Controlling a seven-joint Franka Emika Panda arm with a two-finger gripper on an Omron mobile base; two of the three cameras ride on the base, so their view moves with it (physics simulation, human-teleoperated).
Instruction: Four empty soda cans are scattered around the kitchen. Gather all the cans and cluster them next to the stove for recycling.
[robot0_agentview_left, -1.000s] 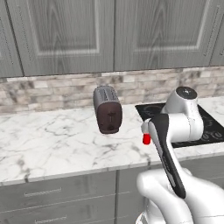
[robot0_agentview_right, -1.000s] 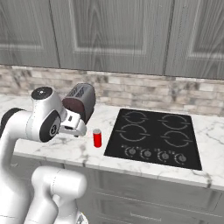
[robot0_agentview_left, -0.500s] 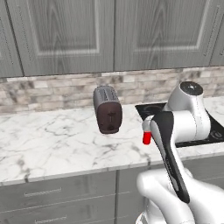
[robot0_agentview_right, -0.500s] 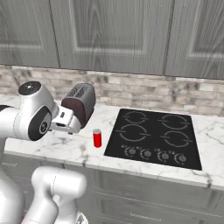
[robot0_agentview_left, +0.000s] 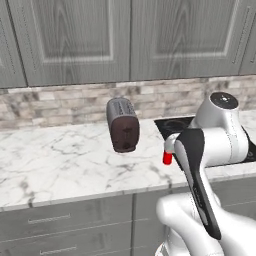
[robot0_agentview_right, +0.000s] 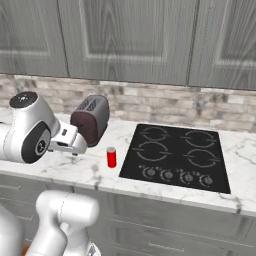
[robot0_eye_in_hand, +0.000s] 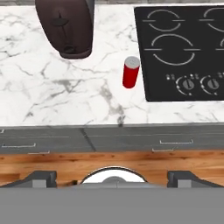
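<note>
One red soda can (robot0_agentview_right: 111, 157) with a silvery top stands upright on the marble counter, just left of the black stove (robot0_agentview_right: 175, 154). In the hand view the soda can (robot0_eye_in_hand: 130, 72) sits beside the stove (robot0_eye_in_hand: 183, 48), well ahead of my gripper (robot0_eye_in_hand: 113, 178). The gripper's fingertips (robot0_eye_in_hand: 43, 178) stand far apart, so it is open and holds nothing. It hangs out in front of the counter's front edge. In the left base view my arm hides part of the soda can (robot0_agentview_left: 167, 158).
A dark toaster (robot0_agentview_right: 91, 119) stands on the counter left of the can, near the stone backsplash. Grey drawers (robot0_eye_in_hand: 109, 142) run under the counter, with wood floor below. Grey wall cabinets (robot0_agentview_right: 130, 35) hang overhead. My own arm (robot0_agentview_left: 215, 135) blocks much of the stove in the left base view.
My arm's upper joint has shifted a little sideways, away from the stove. The red can, the toaster and the base have not moved. The gripper stays open.
</note>
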